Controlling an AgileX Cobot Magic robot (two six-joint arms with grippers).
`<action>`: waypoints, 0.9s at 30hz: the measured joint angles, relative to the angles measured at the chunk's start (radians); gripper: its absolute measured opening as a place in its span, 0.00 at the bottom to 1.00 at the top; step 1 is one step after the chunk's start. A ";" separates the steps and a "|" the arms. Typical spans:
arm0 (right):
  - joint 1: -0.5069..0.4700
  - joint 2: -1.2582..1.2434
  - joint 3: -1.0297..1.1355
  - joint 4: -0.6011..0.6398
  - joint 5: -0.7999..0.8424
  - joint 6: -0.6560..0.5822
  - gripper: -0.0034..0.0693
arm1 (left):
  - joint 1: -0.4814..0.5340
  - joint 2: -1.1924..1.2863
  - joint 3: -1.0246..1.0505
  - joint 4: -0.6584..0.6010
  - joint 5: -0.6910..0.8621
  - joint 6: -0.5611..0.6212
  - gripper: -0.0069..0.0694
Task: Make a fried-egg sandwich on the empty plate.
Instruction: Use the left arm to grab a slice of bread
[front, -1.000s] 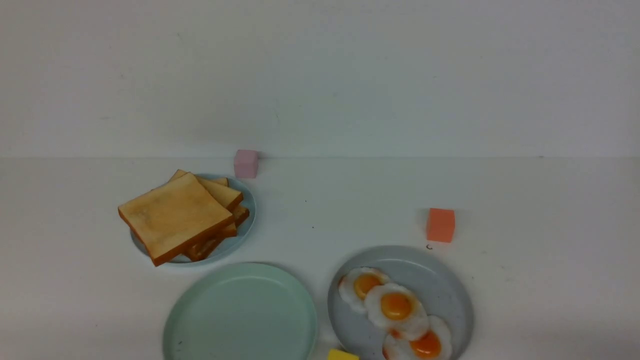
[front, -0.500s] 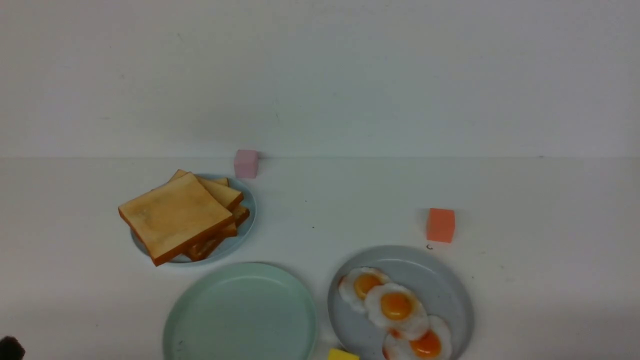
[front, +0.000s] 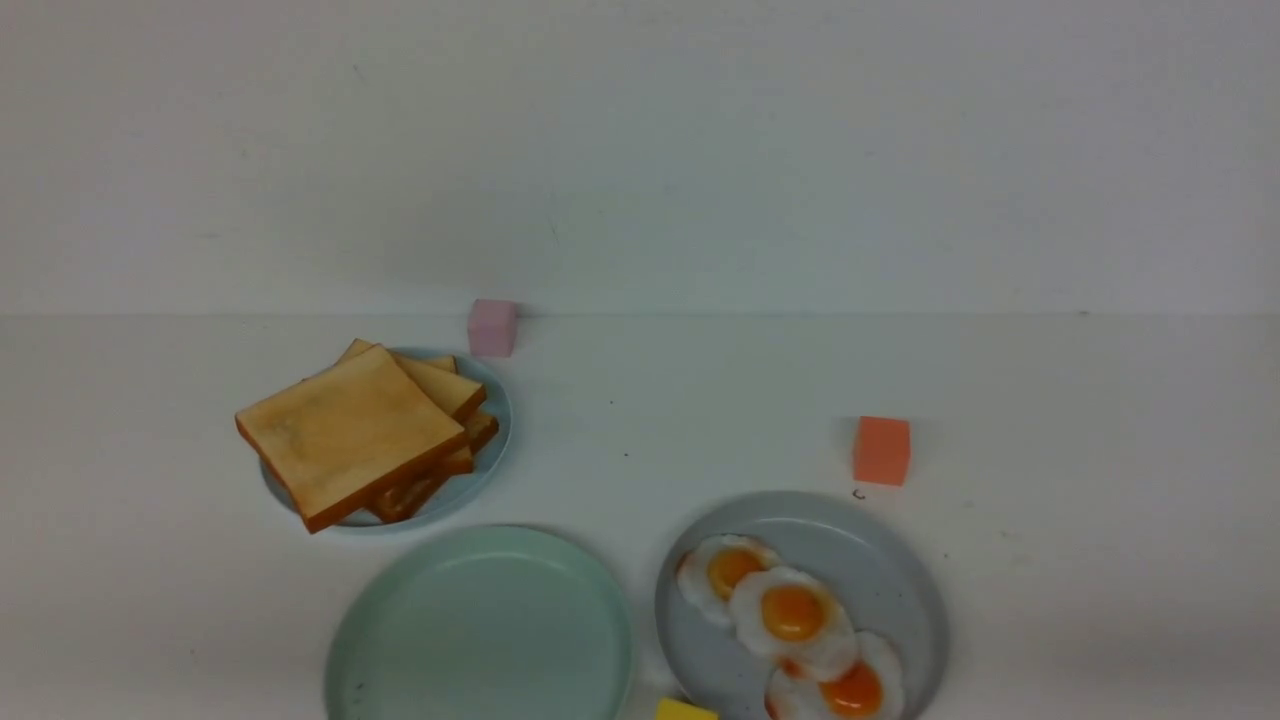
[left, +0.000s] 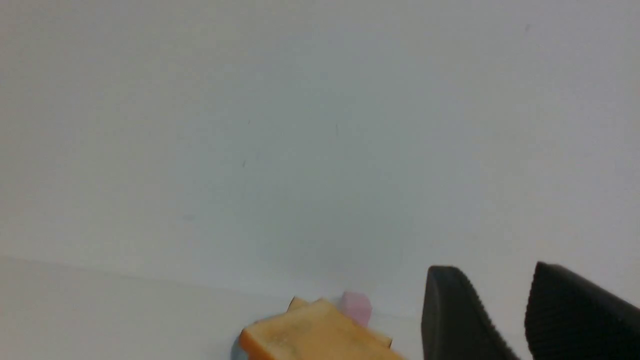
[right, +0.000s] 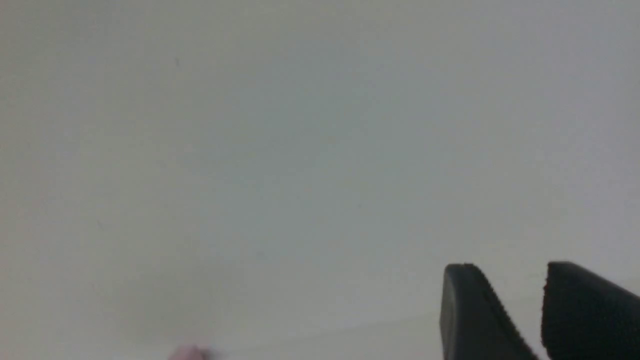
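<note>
The empty plate (front: 480, 625), pale mint green, sits at the front centre with nothing on it. Golden-brown toast slices (front: 350, 430) are stacked on a small light-blue plate (front: 497, 410) at the left. The top slice (left: 310, 335) also shows in the left wrist view. Three fried eggs (front: 792, 612) with orange yolks overlap on a grey plate (front: 900, 580) at the front right. No sandwich is assembled. Neither arm appears in the front view. My left gripper (left: 492, 270) is open and empty, facing the toast from a distance. My right gripper (right: 512, 267) is open and empty, facing the bare wall.
A pink cube (front: 492, 327) stands by the wall behind the toast and appears again as the pink cube (left: 356, 305) in the left wrist view. An orange cube (front: 881, 450) sits behind the grey plate. A yellow block (front: 685, 710) pokes in at the front edge between the two large plates.
Half a second ago a dark part showed at the front view's lower left corner; it is out of that view now. Plates, toast and eggs have not moved.
</note>
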 joint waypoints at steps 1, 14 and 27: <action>0.000 0.000 -0.016 0.001 -0.001 0.026 0.38 | 0.000 0.000 -0.006 -0.007 -0.006 -0.007 0.40; 0.000 0.421 -0.883 -0.245 0.492 0.262 0.38 | 0.000 0.250 -0.725 -0.095 0.624 -0.224 0.40; 0.000 0.830 -0.837 -0.128 0.902 0.192 0.38 | 0.000 0.836 -0.757 -0.211 0.843 -0.252 0.40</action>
